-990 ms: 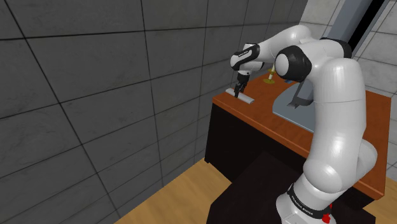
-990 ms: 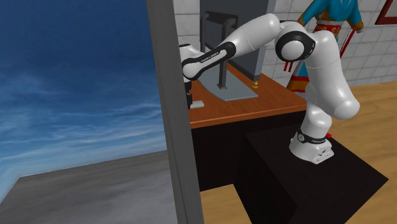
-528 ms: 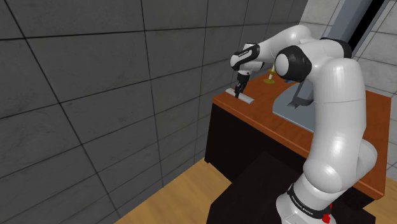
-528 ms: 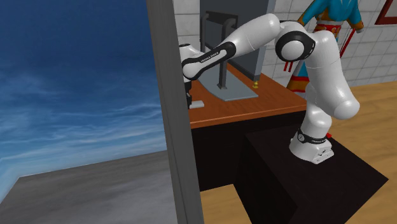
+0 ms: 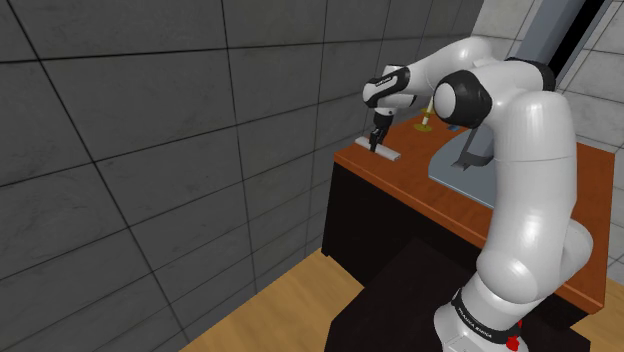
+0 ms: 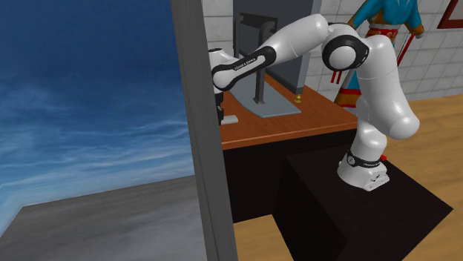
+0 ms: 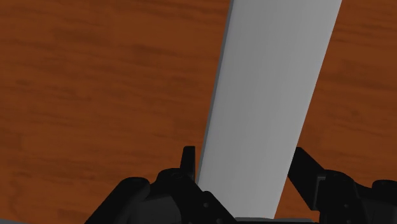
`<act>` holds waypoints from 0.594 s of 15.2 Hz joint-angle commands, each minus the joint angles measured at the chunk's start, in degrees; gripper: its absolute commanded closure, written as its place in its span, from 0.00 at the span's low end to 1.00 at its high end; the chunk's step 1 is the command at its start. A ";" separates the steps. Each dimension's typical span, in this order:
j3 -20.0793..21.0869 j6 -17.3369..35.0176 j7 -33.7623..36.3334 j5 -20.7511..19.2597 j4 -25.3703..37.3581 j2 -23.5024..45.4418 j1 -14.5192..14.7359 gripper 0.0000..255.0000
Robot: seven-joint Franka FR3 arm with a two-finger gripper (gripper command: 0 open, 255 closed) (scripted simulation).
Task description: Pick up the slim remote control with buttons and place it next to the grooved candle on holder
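Observation:
The slim remote point(image 5: 389, 155) is a plain light-grey bar lying near the far corner of the brown wooden desk point(image 5: 420, 195). My gripper point(image 5: 376, 143) points straight down onto it. Seen from the wrist, the remote point(image 7: 267, 95) runs lengthwise between my two black fingers point(image 7: 188, 160), which press on its long sides, so my gripper point(image 7: 242, 156) is shut on it. The small candle on its holder point(image 5: 425, 120) stands further back on the desk, beyond my hand. From the second exterior view, the remote point(image 6: 231, 119) and gripper point(image 6: 220, 111) sit by the wall's edge, the candle point(image 6: 298, 96) out of sight.
A grey flat base with a dark upright stand point(image 5: 468, 162) occupies the desk's middle, between remote and arm. A tiled grey wall point(image 5: 150, 150) borders the desk's end. My black stand point(image 5: 420, 300) sits on a wooden floor.
The fingers have closed from wide open onto the remote's sides. My hand and forearm have shifted slightly upward; the remote stays in about the same place.

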 commanded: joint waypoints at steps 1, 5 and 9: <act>-0.14 -1.09 0.19 -0.26 0.52 -0.62 0.10 1.00; -0.43 -3.59 0.51 -0.78 1.92 -1.78 0.21 1.00; -0.67 -6.17 0.79 -1.23 3.56 -2.78 0.27 1.00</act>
